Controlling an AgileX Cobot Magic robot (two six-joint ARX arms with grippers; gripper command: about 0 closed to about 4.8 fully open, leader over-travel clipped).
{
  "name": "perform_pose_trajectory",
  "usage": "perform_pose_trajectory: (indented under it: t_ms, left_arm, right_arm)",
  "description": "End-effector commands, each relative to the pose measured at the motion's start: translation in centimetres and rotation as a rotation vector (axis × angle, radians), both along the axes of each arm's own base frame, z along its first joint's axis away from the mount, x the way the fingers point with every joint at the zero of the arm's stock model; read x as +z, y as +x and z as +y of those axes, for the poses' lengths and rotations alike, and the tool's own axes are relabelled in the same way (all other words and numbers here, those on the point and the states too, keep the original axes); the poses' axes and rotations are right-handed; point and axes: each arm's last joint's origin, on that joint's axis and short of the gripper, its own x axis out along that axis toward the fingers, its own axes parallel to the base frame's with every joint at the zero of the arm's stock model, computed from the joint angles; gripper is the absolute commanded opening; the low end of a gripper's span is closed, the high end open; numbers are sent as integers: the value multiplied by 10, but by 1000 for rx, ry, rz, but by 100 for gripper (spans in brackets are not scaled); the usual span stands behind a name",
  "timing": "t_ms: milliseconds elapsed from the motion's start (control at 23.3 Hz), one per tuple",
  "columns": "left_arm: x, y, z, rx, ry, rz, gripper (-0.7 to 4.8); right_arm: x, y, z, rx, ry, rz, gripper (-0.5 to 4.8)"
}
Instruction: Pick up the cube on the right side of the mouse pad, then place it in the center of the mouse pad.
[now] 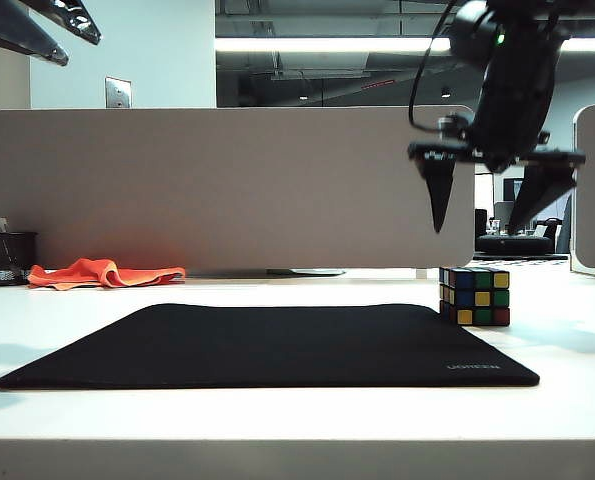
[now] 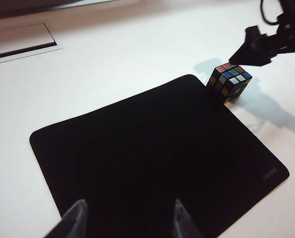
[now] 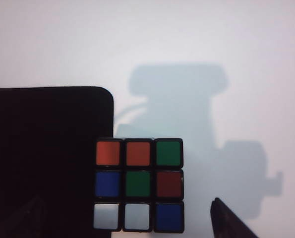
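My right jaws were spread wide, my left about half open, and both held nothing when I checked. My right gripper (image 1: 485, 200) hung in the air directly above the small scrambled black-edged puzzle cube (image 1: 474, 296), not touching it. That cube sat on the white table (image 1: 277, 420), just overlapping the right edge of the big flat black mouse pad (image 1: 277, 345). My left gripper (image 2: 127, 218) hovered high over the pad's near-left side.
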Motion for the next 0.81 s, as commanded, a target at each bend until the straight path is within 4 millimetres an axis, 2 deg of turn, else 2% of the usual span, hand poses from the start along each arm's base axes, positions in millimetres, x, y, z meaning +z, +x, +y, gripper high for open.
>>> perform_pose_trajectory:
  t_ms: [43, 386, 729, 814]
  left_arm:
    - [4, -1, 0, -6, -10, -14, 219]
    - [4, -1, 0, -6, -9, -15, 218]
    - [4, -1, 0, -6, -10, -15, 215]
    - [4, -1, 0, -6, -9, -15, 215]
  right_arm:
    - [-9, 7, 1, -19, -30, 16, 479]
    - [-30, 14, 3, -13, -34, 70, 479]
    - [-41, 17, 5, 9, 0, 102, 479]
    - [-42, 18, 5, 14, 11, 100, 431]
